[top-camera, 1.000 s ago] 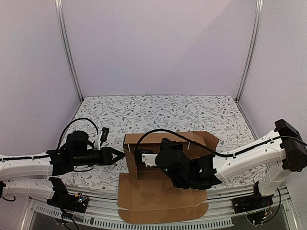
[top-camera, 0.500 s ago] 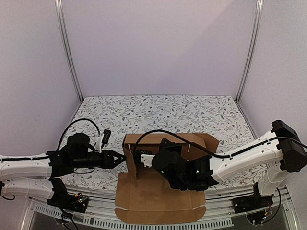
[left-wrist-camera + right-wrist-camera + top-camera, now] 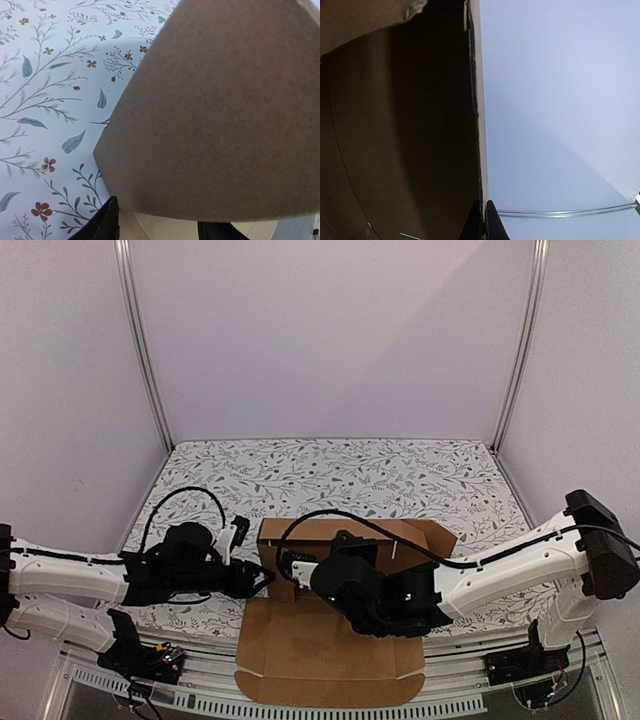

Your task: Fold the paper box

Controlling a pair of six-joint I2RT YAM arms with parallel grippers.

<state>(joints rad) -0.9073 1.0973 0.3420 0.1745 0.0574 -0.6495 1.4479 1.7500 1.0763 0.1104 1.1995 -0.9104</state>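
Observation:
The paper box [image 3: 330, 645] is a brown cardboard sheet with its near panel flat over the table's front edge and its back and left walls raised. My left gripper [image 3: 262, 580] is at the box's left wall. In the left wrist view a cardboard flap [image 3: 225, 110] fills the frame, and the left gripper [image 3: 160, 231] is open, with its two black fingertips [image 3: 107, 222] wide apart under the flap's edge. My right gripper [image 3: 292, 575] reaches into the box from the right. In the right wrist view it [image 3: 484, 220] is shut on the thin edge of an upright cardboard wall [image 3: 400, 125].
The table carries a floral cloth [image 3: 350, 475]. A slotted metal rail [image 3: 200, 702] runs along the near edge, and the box's flat panel overhangs it. Metal frame posts [image 3: 145, 350] and pale walls close in the back and sides.
My left gripper has moved right, up to the box's left wall. The box's flat panel has slid a little to the left. My right arm has barely moved, still gripping.

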